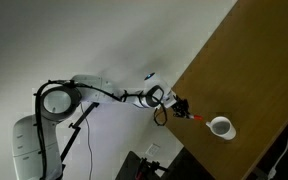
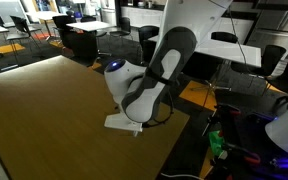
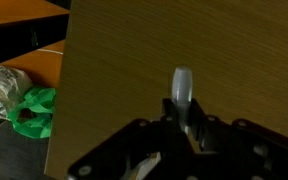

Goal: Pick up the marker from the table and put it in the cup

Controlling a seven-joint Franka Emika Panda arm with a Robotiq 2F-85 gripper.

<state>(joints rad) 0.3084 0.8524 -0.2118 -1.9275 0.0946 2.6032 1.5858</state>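
In an exterior view my gripper [image 1: 183, 105] hangs over the brown table [image 1: 249, 60] and is shut on the marker [image 1: 196, 116]. The marker's red part points toward the white cup [image 1: 221, 127], which stands just beyond its tip near the table edge. In the wrist view the marker's whitish end [image 3: 182, 88] sticks out from between the closed fingers [image 3: 184, 116], above the bare table [image 3: 134, 50]. In an exterior view the arm [image 2: 149, 85] hides most of the gripper.
The table edge runs close to the gripper in the wrist view, with a green bag [image 3: 32, 112] and clutter on the floor beyond it. Office chairs and desks [image 2: 84, 35] stand behind the table.
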